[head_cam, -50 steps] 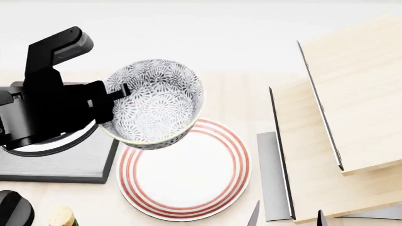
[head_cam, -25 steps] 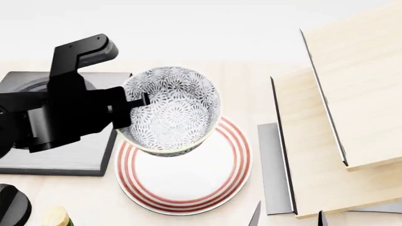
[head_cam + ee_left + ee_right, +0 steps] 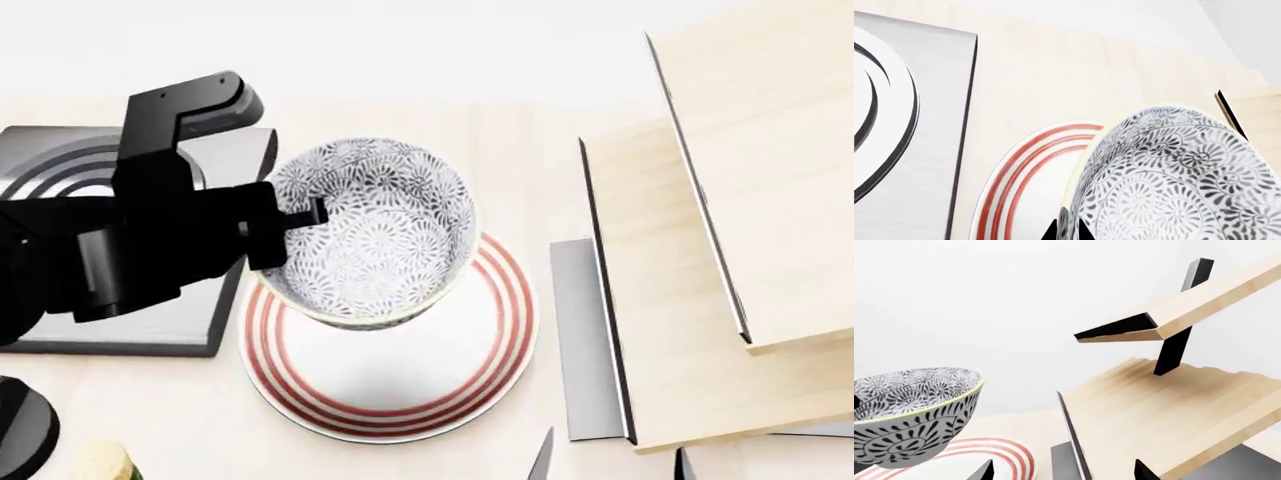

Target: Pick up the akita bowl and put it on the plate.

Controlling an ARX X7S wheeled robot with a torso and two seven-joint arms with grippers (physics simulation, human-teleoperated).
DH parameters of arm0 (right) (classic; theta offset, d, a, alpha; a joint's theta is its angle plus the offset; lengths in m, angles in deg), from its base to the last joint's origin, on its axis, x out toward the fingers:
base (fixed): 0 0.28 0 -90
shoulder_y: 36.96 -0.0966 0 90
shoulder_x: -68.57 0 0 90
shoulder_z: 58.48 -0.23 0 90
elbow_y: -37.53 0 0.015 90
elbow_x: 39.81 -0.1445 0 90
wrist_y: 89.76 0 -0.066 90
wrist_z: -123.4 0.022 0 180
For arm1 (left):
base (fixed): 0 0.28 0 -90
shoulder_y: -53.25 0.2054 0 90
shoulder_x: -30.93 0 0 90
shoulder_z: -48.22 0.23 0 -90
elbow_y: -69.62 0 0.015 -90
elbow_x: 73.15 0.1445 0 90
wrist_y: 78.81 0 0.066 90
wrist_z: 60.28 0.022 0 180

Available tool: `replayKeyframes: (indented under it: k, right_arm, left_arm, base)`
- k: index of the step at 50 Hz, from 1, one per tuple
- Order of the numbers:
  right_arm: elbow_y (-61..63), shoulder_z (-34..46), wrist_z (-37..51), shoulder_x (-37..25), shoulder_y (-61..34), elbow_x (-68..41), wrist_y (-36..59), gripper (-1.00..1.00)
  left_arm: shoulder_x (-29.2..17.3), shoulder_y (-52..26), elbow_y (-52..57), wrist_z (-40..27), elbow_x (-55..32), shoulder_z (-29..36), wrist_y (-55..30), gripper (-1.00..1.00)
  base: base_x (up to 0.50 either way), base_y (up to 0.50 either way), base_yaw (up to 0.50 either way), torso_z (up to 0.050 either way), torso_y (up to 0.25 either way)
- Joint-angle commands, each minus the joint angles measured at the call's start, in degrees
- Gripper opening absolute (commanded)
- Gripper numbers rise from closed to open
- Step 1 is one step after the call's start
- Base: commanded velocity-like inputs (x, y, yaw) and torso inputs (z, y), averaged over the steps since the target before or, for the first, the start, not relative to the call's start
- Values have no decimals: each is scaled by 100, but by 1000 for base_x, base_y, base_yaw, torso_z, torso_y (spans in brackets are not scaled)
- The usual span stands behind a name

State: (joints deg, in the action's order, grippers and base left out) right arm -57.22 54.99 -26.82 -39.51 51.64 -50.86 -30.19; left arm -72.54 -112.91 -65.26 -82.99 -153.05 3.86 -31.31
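The left gripper [image 3: 296, 222] is clamping the near-left rim of the akita bowl [image 3: 374, 232], holding it in the air above the plate [image 3: 387, 390]; the bowl is hiding much of the plate's far half. The stove burner [image 3: 80, 180], just left of the plate, is largely covered by the arm. Of the right gripper [image 3: 1061, 472] only two dark fingertips are showing, spread apart and holding nothing. Since half a second ago, the bowl is sitting slightly nearer the plate's centre.
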Motion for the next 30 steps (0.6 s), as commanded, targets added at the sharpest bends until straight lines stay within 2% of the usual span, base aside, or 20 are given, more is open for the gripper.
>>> replayKeyframes:
  k: [1,7,15,24,30]
  right_arm:
    - [-66,24,-12,11,-28,-18,-12,100]
    - [-44,34,-6,2,-19,-21,-3,100]
    - [-83,47,-4,9,-28,-12,-27,100]
    - [-72,55,8,1,-38,-3,-12,100]
    - [-69,58,15,-6,-47,-4,-2,100]
  left_arm:
    - [51,-79,-159,180,75,-38,166,-100]
    - [55,-57,-77,243,271,148,186,-100]
    - [63,-72,-208,244,39,-59,171,-100]
    - [158,-107,-397,421,234,22,428,-100]
    - [295,-151,-797,626,231,1,508,-100]
  base:
    - [0,0,0,0,0]
    - [0,0,0,0,0]
    - [0,0,0,0,0]
    - [0,0,0,0,0]
    - [0,0,0,1,-175]
